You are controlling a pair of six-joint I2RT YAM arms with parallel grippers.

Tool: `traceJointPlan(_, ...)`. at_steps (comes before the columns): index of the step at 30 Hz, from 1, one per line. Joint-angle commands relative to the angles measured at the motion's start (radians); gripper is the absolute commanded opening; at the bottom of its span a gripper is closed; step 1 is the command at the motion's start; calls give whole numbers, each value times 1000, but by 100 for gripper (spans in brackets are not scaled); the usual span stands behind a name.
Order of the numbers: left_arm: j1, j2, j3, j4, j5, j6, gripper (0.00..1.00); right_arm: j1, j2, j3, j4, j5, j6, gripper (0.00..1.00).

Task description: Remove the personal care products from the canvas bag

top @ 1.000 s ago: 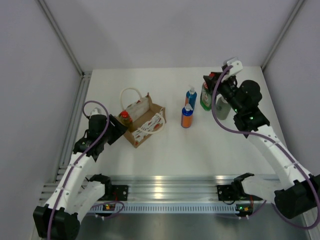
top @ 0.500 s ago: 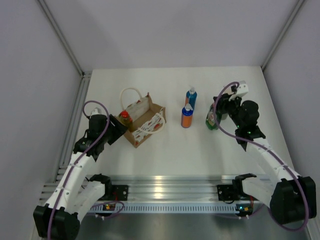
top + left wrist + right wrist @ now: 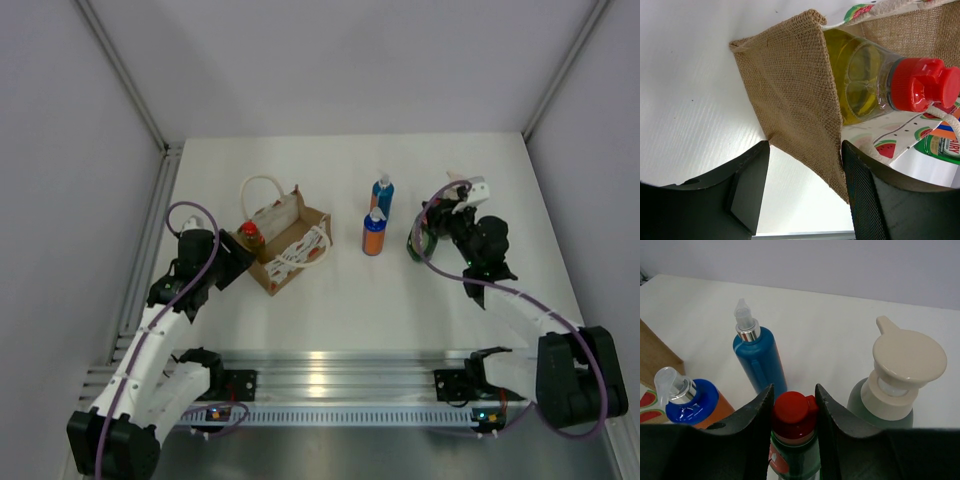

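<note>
I have the right end effector (image 3: 794, 395) clenched on the dark green bottle (image 3: 795, 455), one finger on each side of its neck just under the red cap. That keeps the bottle upright and lets it go down among the bottles already out. It hangs at the right of the desk (image 3: 340, 290), well apart from the canvas bag (image 3: 790, 85). I cannot tell from these views whether its base has met the surface yet. Standing close around it are the blue bottle (image 3: 760, 362) beyond it, the orange bottle (image 3: 722, 409) to one side and the grey-green pump bottle (image 3: 890, 405) just beside it on the other. The gap is tight, so I judge the release needs a straight lift clear of the cap. The left end effector (image 3: 806, 150) sits low at the bag's near end with its fingers set fairly wide. The burlap end panel lies between them and touches both, which I read as a bracing hold so the bag does not slide or tip while bottles come out. One product is left inside: the yellow-green bottle (image 3: 860, 80) leans against that wall, its red cap above the rim.
</note>
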Motion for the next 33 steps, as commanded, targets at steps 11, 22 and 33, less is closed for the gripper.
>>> traceJointPlan(11, 5, -8, 1, 11, 30, 8, 64, -2, -47, -33, 318, -79, -36, 55)
traceJointPlan(22, 5, -14, 11, 11, 38, 5, 63, 15, -155, 51, 150, -169, 22, 73)
traceJointPlan(33, 5, -25, -2, 11, 9, -3, 63, 532, 57, 301, 37, -250, 1, 73)
